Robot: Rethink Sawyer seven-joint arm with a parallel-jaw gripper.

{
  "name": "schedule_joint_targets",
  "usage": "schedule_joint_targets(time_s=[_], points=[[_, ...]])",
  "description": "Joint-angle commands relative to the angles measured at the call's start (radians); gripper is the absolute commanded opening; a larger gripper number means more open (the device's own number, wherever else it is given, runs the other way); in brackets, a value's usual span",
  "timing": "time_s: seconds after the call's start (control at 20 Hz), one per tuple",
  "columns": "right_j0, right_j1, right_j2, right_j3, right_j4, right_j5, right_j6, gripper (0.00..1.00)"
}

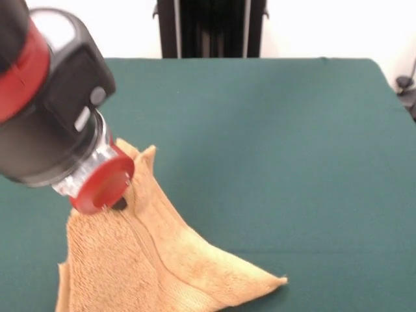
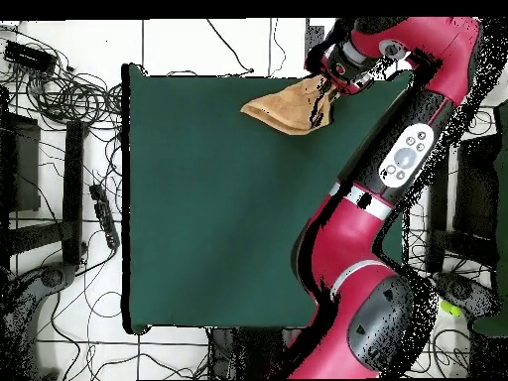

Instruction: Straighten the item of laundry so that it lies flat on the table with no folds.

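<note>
Orange towel (image 1: 162, 260) sits lower left of front view, bunched, one part lifted under the gripper (image 1: 110, 195); fingers hidden, can't tell if clamped. Rest drapes on green table (image 1: 273, 143). Best: drag slow toward table centre, low, w/ cloth taut.

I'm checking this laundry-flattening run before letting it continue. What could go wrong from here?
1. The towel is lifted into a peak under the gripper, with a fold running down it; released here, it would probably slump creased rather than flat.
2. In the overhead view the towel lies near the table's edge, so pulling further that way could drag it off.
</note>
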Motion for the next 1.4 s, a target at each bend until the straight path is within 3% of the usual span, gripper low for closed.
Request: schedule_joint_targets(time_s=[0.05, 0.15, 0.35, 0.5, 0.7, 1.0, 1.05, 1.4], points=[[0.010, -0.063, 0.035, 0.010, -0.107, 0.126, -0.119, 0.00], [0.008, -0.070, 0.035, 0.009, -0.107, 0.137, -0.086, 0.00], [0.005, -0.069, 0.092, -0.002, -0.208, 0.145, -0.107, 0.00], [-0.006, -0.049, 0.190, -0.023, -0.299, 0.150, -0.089, 0.00], [-0.024, -0.013, 0.333, -0.057, -0.365, 0.104, 0.066, 0.00], [-0.025, 0.021, 0.461, -0.079, -0.447, 0.040, 0.185, 0.00], [-0.026, 0.027, 0.491, -0.082, -0.470, 0.021, 0.211, 1.00], [-0.009, 0.021, 0.437, -0.068, -0.414, -0.062, 0.277, 1.00]])
